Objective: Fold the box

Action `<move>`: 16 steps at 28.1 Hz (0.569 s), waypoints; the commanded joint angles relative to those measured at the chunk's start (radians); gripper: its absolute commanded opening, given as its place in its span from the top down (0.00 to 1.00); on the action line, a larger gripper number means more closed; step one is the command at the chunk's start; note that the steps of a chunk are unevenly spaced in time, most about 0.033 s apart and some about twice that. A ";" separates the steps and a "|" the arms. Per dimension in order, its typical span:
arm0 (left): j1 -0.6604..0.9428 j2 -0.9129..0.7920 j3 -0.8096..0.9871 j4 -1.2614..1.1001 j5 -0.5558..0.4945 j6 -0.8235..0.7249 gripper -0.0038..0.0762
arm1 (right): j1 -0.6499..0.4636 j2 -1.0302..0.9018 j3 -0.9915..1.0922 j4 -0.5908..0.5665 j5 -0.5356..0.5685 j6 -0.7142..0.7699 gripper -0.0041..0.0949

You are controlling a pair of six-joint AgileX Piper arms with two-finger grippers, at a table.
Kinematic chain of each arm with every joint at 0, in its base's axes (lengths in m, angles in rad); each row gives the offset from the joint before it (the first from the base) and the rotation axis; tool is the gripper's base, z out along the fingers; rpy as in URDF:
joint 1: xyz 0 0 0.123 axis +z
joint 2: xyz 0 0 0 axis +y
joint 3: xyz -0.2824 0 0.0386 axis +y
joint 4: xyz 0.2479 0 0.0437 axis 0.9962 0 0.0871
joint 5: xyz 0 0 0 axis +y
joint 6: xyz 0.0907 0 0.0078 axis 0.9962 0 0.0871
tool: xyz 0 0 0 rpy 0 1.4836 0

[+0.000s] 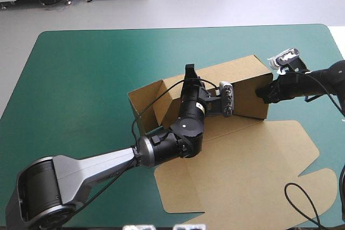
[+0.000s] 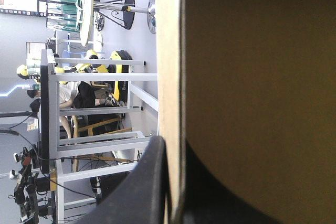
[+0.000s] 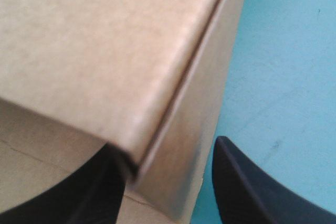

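The brown box stands mid-table with its walls raised, and its lid panel lies flat toward the near right. My left gripper sits at the top edge of the long raised wall, near its middle. In the left wrist view the board's edge runs between the black fingers, so my left gripper is shut on the box. My right gripper is at the box's right end. There its fingers stand apart, open, with the box's folded corner between them.
The teal-green cover lies bare to the left of and beyond the box. The table's right edge is close behind my right arm. The flat lid panel reaches nearly to the table's near edge.
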 commanded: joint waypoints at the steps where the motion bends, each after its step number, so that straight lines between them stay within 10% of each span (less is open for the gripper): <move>1: -0.012 -0.034 -0.021 -0.029 -0.074 -0.021 0.96 | 0.006 -0.017 -0.022 0.036 -0.082 -0.011 0.57; 7: -0.012 -0.034 -0.021 -0.029 -0.076 -0.021 0.96 | 0.006 0.039 -0.022 0.082 -0.023 -0.001 0.97; 16: -0.012 -0.032 -0.021 -0.013 -0.067 -0.021 0.96 | 0.006 0.055 -0.022 0.065 0.004 -0.007 0.96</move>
